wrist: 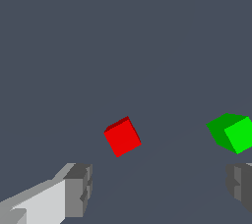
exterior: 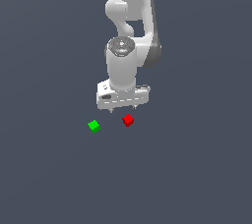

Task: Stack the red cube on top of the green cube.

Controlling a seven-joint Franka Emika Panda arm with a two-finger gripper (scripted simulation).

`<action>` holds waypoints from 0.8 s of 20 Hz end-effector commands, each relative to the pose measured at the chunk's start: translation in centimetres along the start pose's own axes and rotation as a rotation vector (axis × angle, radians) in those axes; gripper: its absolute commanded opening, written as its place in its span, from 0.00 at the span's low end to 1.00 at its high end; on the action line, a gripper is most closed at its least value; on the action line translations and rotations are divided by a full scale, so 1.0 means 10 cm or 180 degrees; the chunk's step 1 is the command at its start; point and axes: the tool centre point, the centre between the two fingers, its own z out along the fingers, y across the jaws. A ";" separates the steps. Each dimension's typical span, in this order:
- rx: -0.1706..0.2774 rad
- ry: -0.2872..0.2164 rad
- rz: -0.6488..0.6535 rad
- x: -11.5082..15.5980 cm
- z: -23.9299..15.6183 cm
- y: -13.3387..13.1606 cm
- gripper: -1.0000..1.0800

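Arm (exterior: 133,26) vertical, gripper (exterior: 123,109) down, jaws apart, empty.

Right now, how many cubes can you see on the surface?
2. The red cube lies below the gripper, nearer its exterior-view right side. The green cube lies apart from it, toward the exterior view's left. Neither is held; none seems hidden.

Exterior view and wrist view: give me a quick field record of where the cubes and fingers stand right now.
red cube: on the surface, free, not gripped
green cube: on the surface, apart from the red cube, toward the exterior view's left
stack: not yet made
gripper: above the surface, near the red cube
fingers: spread open, nothing between them
contact: none visible between fingers and either cube
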 end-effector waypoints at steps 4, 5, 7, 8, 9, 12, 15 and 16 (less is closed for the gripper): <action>0.0009 -0.0002 -0.0503 -0.02 0.26 -0.09 0.96; 0.0010 -0.0002 -0.0604 -0.03 0.31 -0.11 0.96; 0.0013 -0.0003 -0.0792 -0.04 0.41 -0.14 0.96; 0.0014 -0.0003 -0.0879 -0.05 0.46 -0.15 0.96; 0.0015 -0.0004 -0.0961 -0.05 0.50 -0.16 0.96; 0.0018 -0.0004 -0.1178 -0.07 0.61 -0.20 0.96; 0.0019 -0.0005 -0.1348 -0.09 0.70 -0.22 0.96; 0.0019 -0.0006 -0.1394 -0.09 0.73 -0.23 0.96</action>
